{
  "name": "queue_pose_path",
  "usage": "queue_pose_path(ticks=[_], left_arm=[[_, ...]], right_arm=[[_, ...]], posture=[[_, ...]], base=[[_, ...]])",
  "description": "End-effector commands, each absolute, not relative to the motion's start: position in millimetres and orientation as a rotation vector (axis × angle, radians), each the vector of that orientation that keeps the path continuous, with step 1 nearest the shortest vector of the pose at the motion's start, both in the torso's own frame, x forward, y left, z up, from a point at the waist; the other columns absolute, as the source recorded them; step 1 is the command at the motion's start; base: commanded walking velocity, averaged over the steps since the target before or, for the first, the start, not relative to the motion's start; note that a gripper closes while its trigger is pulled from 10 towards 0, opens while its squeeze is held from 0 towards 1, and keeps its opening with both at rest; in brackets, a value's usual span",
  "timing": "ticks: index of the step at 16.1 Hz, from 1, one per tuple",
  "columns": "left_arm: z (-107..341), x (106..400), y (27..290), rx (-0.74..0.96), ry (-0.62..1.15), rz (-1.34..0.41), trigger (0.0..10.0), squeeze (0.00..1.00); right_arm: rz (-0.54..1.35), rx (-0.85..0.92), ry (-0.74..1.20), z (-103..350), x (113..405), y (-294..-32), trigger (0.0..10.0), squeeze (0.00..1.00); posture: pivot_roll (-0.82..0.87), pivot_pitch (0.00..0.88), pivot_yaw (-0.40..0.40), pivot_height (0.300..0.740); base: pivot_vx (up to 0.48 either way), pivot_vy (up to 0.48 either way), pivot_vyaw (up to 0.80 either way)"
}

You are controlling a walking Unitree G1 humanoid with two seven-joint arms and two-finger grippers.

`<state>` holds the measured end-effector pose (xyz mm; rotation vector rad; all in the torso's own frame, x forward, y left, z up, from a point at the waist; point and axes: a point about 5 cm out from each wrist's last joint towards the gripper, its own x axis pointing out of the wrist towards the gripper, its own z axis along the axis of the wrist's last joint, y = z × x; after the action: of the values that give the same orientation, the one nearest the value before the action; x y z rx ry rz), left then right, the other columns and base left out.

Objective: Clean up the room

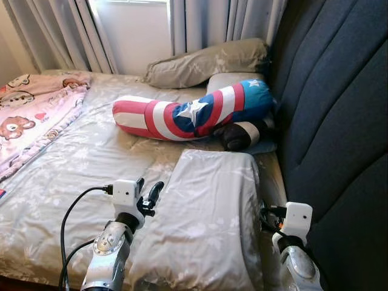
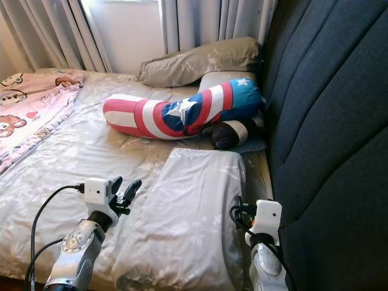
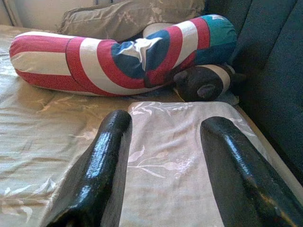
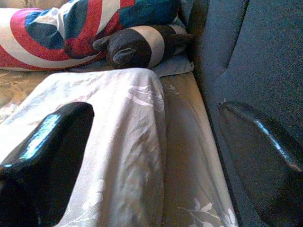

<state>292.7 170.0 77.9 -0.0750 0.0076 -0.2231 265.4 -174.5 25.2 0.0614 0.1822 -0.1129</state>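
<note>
A grey floral pillow (image 1: 206, 224) lies on the bed close in front of me, beside the dark blue headboard (image 1: 339, 121). My left gripper (image 1: 148, 193) hovers open at the pillow's left edge, its fingers (image 3: 106, 161) straddling the fabric without touching. My right gripper (image 4: 156, 156) is open at the pillow's right side, one finger over the pillow, the other by the headboard. Farther back lie a red, white and blue star bolster (image 1: 194, 112), a dark plush toy (image 1: 239, 134) and another grey pillow (image 1: 206, 60).
A pink bear-print blanket (image 1: 33, 109) covers the bed's far left. Grey curtains (image 1: 200, 24) and a window stand behind the bed. The headboard walls off the right side. Open sheet (image 1: 79, 163) stretches left of the near pillow.
</note>
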Motion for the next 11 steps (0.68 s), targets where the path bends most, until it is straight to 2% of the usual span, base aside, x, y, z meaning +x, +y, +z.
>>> queue_pose_path(ticks=[1, 10, 11], left_arm=[[79.6, 293.0, 170.8, -0.075, 0.003, -0.218, 10.0, 0.00], [79.3, 293.9, 170.3, -0.077, 0.011, -0.219, 10.0, 0.00], [79.5, 294.1, 170.2, -0.078, 0.010, -0.218, 10.0, 0.00]], right_arm=[[-0.120, 0.053, 0.198, 23.3, 265.4, -175.6, 10.0, 0.00], [-0.100, 0.048, 0.210, 21.3, 264.1, -171.3, 10.0, 0.00], [-0.096, 0.055, 0.217, 20.4, 264.4, -170.4, 10.0, 0.00]], posture=[[-0.03, 0.010, -0.015, 0.678], [-0.03, 0.020, -0.016, 0.678], [-0.03, 0.021, -0.016, 0.668]], base=[[0.000, 0.000, 0.00], [0.000, 0.000, 0.00], [0.000, 0.000, 0.00]])
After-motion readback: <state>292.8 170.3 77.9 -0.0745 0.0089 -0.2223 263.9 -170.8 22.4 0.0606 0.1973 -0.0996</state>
